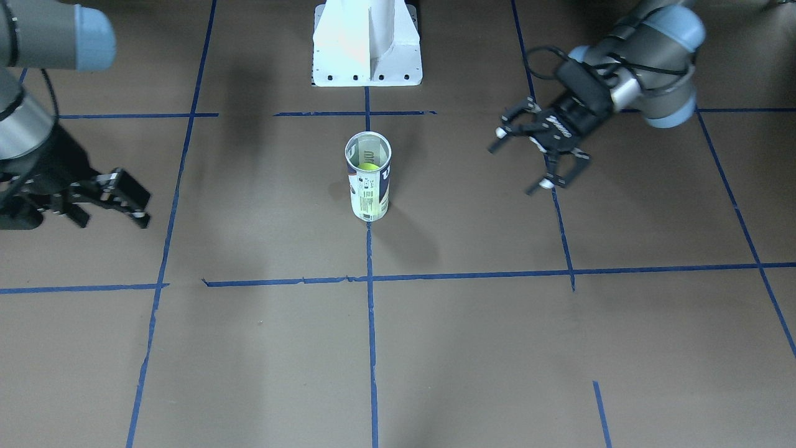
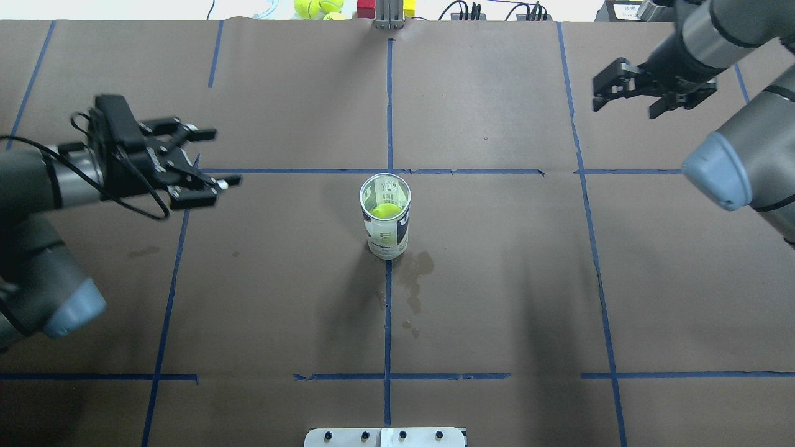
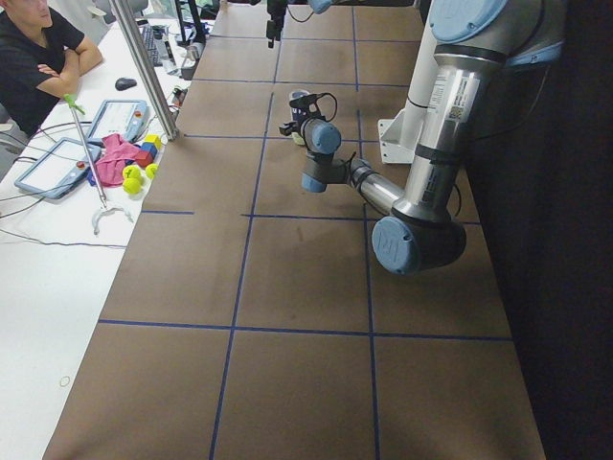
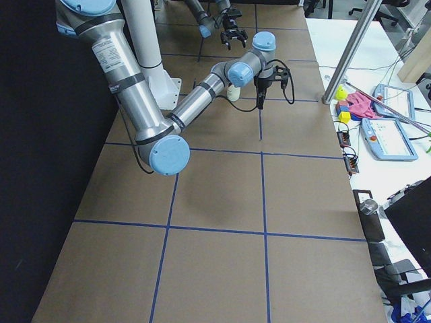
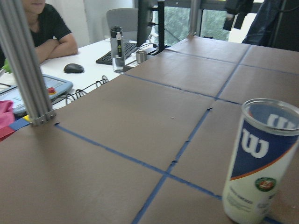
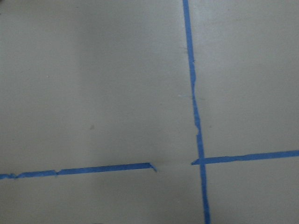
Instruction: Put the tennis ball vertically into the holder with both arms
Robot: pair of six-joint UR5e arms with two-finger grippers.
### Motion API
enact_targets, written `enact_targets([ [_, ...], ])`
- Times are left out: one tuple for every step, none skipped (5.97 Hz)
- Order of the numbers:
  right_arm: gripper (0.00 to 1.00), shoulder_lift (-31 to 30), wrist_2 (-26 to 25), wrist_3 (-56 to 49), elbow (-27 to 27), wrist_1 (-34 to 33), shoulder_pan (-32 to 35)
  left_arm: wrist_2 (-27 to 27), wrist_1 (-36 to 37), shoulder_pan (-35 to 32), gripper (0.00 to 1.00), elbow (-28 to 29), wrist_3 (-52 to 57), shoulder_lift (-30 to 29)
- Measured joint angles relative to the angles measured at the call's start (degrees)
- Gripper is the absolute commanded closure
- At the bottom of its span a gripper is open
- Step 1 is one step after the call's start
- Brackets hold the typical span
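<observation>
Table (image 2: 497, 298): flat top, matte brown paper, gridded in blue tape.

Left gripper (image 2: 225, 157): black, angular, on a grey arm with pale blue caps. Fingers are spread apart and nothing is held.

Right gripper (image 2: 624, 110): same build. Fingers are parted and nothing is held.

Holder (image 2: 388, 239): clear cylindrical can, printed label, open silver rim. It is stood upright between the two grippers, well apart from both.

Tennis ball (image 2: 385, 212): fuzzy yellow-green sphere, seen inside the holder, low down through its mouth.

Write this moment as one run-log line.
tennis ball: in holder | holder: upright | left end effector: open, away | right end effector: open, away
</observation>
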Motion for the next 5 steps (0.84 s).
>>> enact_targets([
  [0.00,-1.41,-0.05,-8.61,-2.13,0.22,2.49,-2.09,6.03,-5.99,0.00,0.12,0.02,0.40],
  [0.00,-2.01,-0.09,-16.32,-5.32,0.50,5.00,-3.40,12.75,-11.17,0.00,0.22,0.09,0.84],
  [0.00,-2.74,-0.13,-20.98,-7.67,0.66,7.20,-5.23,20.72,-15.96,0.00,0.22,0.28,1.49],
  [0.00,-4.04,-0.10,-23.08,-9.00,0.75,9.21,-8.91,30.86,-21.21,0.00,0.14,0.56,1.93],
  [0.00,-5.81,0.09,-25.89,-9.70,0.88,10.88,-13.93,39.37,-26.54,0.00,0.40,0.88,3.04],
])
